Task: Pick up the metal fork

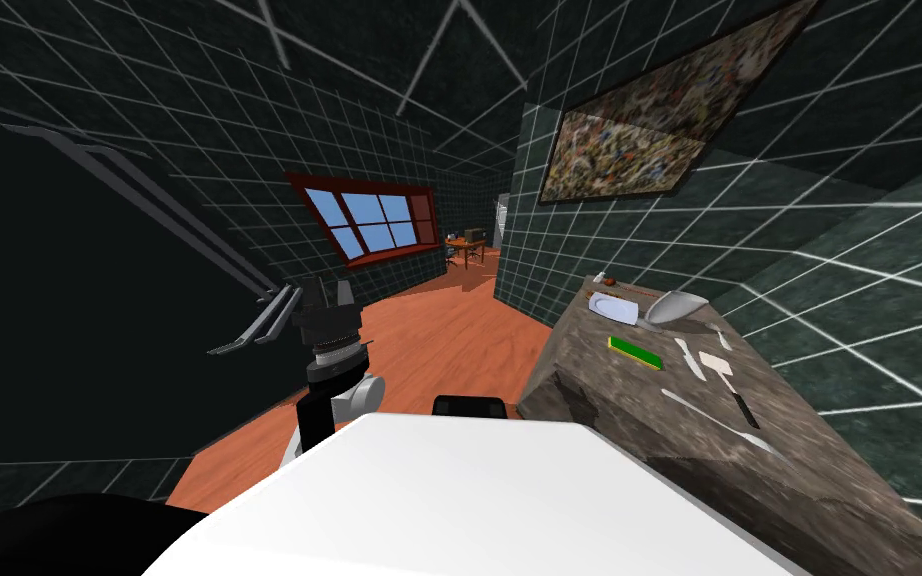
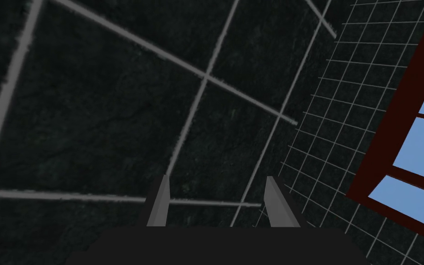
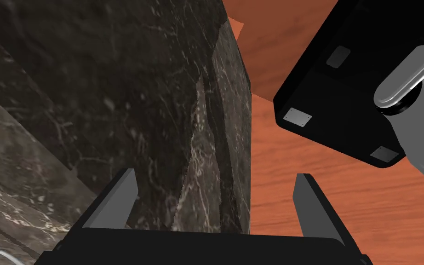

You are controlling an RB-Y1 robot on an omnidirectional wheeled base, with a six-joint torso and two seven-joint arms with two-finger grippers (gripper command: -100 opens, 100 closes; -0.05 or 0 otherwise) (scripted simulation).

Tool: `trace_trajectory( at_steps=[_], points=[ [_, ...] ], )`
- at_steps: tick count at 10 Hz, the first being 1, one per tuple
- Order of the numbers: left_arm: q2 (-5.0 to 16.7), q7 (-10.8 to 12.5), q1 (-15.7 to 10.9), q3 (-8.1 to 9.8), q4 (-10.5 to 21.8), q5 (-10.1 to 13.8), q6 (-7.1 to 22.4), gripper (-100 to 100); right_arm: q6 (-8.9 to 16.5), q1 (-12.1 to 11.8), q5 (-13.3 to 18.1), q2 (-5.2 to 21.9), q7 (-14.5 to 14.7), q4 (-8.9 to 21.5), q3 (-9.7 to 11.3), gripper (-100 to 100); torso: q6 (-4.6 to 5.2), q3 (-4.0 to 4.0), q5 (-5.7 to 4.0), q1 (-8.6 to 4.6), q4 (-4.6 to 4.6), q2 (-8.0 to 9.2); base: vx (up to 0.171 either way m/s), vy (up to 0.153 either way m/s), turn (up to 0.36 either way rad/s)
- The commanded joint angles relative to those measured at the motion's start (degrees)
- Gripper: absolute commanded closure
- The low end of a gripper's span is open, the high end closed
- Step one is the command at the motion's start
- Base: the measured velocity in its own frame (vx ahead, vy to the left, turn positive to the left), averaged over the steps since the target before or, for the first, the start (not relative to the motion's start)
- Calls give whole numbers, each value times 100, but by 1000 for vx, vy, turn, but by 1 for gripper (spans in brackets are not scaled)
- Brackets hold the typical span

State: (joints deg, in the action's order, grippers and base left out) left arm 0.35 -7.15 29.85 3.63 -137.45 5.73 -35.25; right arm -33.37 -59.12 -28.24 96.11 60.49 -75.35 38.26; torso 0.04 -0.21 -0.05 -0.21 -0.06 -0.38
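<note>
A dark marble counter (image 1: 649,440) runs along the wall on my right. Several pale utensils lie on it. A thin pale one (image 1: 687,404) near the middle looks like the fork, though I cannot tell its tines. My right gripper (image 3: 213,184) is open and empty, above the counter's edge, with orange floor (image 3: 298,152) on the other side. My left gripper (image 1: 334,292) is raised at the left, away from the counter. In the left wrist view the left gripper (image 2: 215,193) is open with nothing between its fingers.
On the counter also lie a white plate (image 1: 614,307), a grey bowl (image 1: 674,308), a green flat block (image 1: 635,352), a pale knife (image 1: 689,358) and a dark-handled spatula (image 1: 729,385). Grey rails (image 1: 149,215) slant across a black area at the left. Orange floor (image 1: 439,340) stretches ahead.
</note>
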Motion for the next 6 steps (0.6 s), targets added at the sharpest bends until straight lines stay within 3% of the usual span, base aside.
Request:
trace_trajectory(
  at_steps=[1,3,6],
  points=[
    [0,0,0,0,0,0,0,0,22,-174,-175,172,202,-61,-92,-100,0,0,0,0,0,0,59,-46,111],
    [0,0,0,0,0,0,0,0,37,-181,-216,411,361,139,-98,-100,3,1,0,5,1,1,74,-58,226],
    [1,0,1,1,0,0,0,0,56,-131,-253,594,503,323,-153,-100,3,-11,-7,-25,-4,-18,108,-129,238]
  ],
)
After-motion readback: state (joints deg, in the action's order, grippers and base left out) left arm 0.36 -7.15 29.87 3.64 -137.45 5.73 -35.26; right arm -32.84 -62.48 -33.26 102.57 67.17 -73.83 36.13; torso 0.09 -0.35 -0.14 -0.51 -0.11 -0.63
